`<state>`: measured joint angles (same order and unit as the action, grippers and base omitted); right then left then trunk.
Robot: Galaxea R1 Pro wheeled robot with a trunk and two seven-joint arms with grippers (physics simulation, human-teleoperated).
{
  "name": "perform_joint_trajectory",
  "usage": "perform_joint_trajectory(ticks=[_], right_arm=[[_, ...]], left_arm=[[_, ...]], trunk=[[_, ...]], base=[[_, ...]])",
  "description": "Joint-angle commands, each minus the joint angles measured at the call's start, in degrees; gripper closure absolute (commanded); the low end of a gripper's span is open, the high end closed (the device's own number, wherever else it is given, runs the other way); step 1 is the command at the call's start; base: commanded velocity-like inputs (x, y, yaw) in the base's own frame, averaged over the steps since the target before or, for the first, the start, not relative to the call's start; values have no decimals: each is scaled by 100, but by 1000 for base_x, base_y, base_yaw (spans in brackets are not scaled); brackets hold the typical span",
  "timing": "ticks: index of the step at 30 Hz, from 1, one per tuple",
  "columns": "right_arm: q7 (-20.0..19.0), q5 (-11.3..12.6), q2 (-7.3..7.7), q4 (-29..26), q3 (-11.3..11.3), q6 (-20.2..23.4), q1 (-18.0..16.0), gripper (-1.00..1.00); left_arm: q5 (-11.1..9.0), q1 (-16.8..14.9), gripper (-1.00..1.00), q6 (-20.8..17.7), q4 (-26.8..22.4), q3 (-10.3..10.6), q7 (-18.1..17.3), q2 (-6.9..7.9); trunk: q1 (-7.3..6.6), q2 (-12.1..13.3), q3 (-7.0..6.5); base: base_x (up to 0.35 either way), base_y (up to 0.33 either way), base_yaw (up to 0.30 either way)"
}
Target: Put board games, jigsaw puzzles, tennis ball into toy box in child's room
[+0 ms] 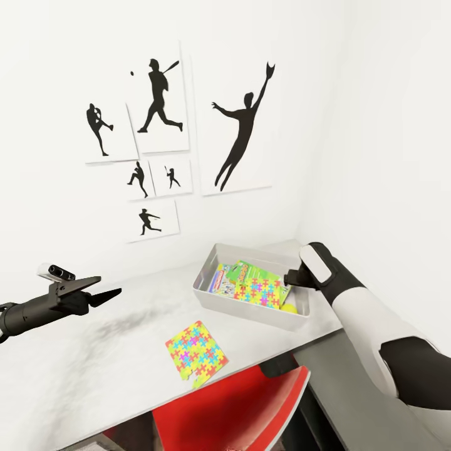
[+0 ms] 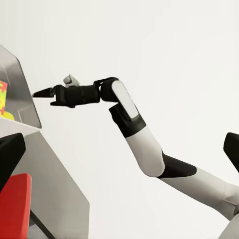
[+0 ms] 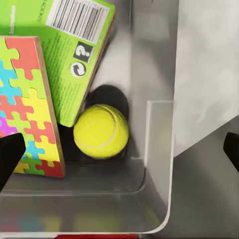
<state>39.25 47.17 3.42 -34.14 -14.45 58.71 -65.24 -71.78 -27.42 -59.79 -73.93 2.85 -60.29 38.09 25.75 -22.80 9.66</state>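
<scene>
One jigsaw puzzle (image 1: 196, 352) is left lying flat on the table (image 1: 94, 369), near the front edge just above the red chair (image 1: 238, 407), and well apart from the toy box (image 1: 207, 294). Inside the box I can see the other jigsaw puzzle (image 3: 25, 104) leaning against a green-edged board game (image 3: 69, 59), with the tennis ball (image 3: 101, 131) tucked in the corner beside them.

My right pincer (image 1: 289, 280) hangs over the near corner of the box. In the right wrist view its dark fingertips (image 3: 10, 154) sit wide apart at either side with nothing between them, so I judge it open and empty. My left pincer (image 1: 106, 295) hovers over the bare table, well left of the loose puzzle; its fingers stand wide apart with nothing gripped.

To take the loose puzzle well, I would come at it from the table edge, where it slightly overhangs or at least lies close to the lip, since a flat panel gives no purchase from above. Spread wide, slide one finger under the near edge, and close gently. Carry it level, then lower it on top of the pile instead of dropping it, keeping clear of the box wall and the ball, which could roll
</scene>
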Motion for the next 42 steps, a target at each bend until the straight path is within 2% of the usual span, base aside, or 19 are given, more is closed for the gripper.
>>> perform_joint_trajectory(ticks=[1,3,6,7,9,12,14,18,19,21,23,25,28,31,34,36,37,38,42], right_arm=[[24,66,12,-37,-22,19,-6,-100],[-105,69,19,-136,10,23,0,-100],[-762,57,27,-592,64,113,132,-100],[-841,57,33,-691,70,129,164,-100],[-1069,64,167,-1241,90,129,328,-100],[-1165,150,363,-1920,104,129,559,-100],[-1186,479,495,-2368,107,129,757,-100],[-1198,1488,932,-3439,109,129,1204,-100],[-1199,1601,981,-3581,109,129,1271,-100],[-1200,1973,1112,-4169,109,129,1556,-100],[-1200,2202,1167,-4746,109,129,1844,-100],[-1206,2311,1190,-5165,109,129,2138,-100],[-1324,2366,1177,-5383,109,129,2501,-100],[-1869,2386,1125,-5484,102,-60,3017,-100],[-2437,2390,1135,-5544,106,-353,3381,-100],[-3145,2378,1157,-5574,113,-616,3673,-100],[-3329,2367,1162,-5578,114,-664,3734,-100],[-3823,2340,1169,-5584,114,-758,3901,-100],[-4409,2313,1175,-5583,119,-840,4150,-100]], left_arm=[[-11,-9,-100,-21,6,14,-18,5],[-11,-9,-100,-21,8,14,-18,5],[-11,-9,-100,-21,9,14,-18,5],[-11,-9,-100,-21,10,14,-18,5],[-12,-9,-100,-21,10,14,-18,5],[-14,-9,-100,-21,10,14,-18,5],[-12,-9,-100,-21,10,14,-18,5],[-12,-9,-100,-21,10,14,-18,5],[-11,-9,-100,-21,10,14,-18,5],[-11,-9,-100,-21,10,14,-18,5],[-11,-9,-100,-21,10,14,-18,5],[-11,-9,-100,-21,10,14,-18,5],[-13,-9,-100,-21,10,10,-18,5],[-18,-9,-100,-21,10,6,-18,10],[-19,-9,-100,-21,10,6,-18,18],[-20,-9,-100,-20,13,5,-9,15],[-20,-9,-100,-19,12,5,-8,15],[-20,-9,-100,-17,11,5,-4,15],[-17,-9,-100,-16,10,5,-1,14]], trunk=[[3,-12,13],[3,-12,13],[3,-12,13],[3,-12,13],[3,-12,13],[3,-12,13],[3,-12,13],[3,-12,13],[3,-12,13],[3,-12,13],[3,-12,13],[3,-12,13],[3,-12,13],[3,-12,13],[3,-12,13],[3,-12,13],[3,-12,13],[3,-12,13],[3,-12,13]], base=[[-40,12,0],[-23,7,0],[-7,2,0],[-3,1,0],[-1,0,0],[0,0,0],[0,0,0],[0,0,0],[0,0,0],[0,0,0],[0,0,0],[0,0,0],[0,0,0],[-61,0,0],[-126,0,0],[-69,0,0],[-43,0,0],[-22,0,0],[-47,0,0]])
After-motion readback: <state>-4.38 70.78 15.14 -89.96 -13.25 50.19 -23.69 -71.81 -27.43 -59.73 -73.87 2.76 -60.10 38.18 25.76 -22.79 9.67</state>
